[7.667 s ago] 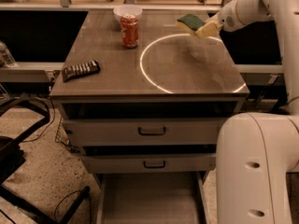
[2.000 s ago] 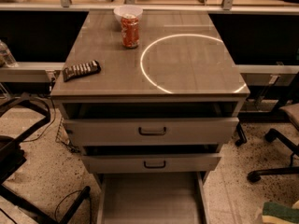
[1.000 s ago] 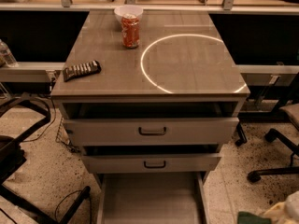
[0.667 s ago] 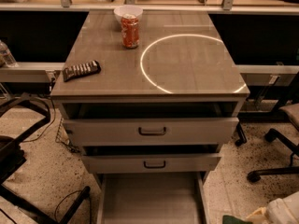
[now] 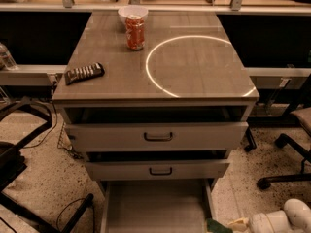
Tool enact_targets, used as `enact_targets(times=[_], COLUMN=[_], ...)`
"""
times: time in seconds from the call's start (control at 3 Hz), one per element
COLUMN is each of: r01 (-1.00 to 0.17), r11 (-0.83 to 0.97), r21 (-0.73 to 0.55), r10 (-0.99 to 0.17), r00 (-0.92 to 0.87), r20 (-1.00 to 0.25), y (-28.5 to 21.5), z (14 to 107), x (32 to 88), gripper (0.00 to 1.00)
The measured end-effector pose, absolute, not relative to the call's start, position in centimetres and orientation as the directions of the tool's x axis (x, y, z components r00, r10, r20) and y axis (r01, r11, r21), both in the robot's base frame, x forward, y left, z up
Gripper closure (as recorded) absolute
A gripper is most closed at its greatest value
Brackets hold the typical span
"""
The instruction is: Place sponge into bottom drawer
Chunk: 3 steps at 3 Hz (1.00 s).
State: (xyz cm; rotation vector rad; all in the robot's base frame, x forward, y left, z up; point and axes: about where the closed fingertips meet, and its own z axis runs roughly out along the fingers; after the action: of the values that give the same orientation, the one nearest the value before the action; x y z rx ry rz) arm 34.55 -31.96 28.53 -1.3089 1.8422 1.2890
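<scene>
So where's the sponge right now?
The sponge is at the camera view's bottom edge, right of centre, at the tip of the gripper, by the right wall of the open bottom drawer.

Three drawers (image 5: 158, 136), one sponge (image 5: 216, 225) — claw (image 5: 235, 224) bottom-right

No legible text anywhere; hand (image 5: 237, 224) at bottom right edge.

White arm (image 5: 291, 216) low at bottom right, reaching leftward, end effector (image 5: 239, 224) gripping sponge (image 5: 217, 225)
</scene>
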Motion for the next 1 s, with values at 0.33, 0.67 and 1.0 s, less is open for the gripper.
enact_targets(times=[0.33, 0.67, 1.0], r01=[-0.911, -0.912, -0.922], r11=[0.087, 0.090, 0.131], r21=[0.404, 0.401, 0.365], r10=[-0.310, -0.311, -0.327], r00=[-0.410, -0.408, -0.387], r20=[-0.858, -0.858, -0.862], y=[-29.4, -29.1, -25.9], z=[26.7, 26.7, 26.6], x=[35.2, 35.4, 37.4], gripper=[1.00, 1.00, 1.00])
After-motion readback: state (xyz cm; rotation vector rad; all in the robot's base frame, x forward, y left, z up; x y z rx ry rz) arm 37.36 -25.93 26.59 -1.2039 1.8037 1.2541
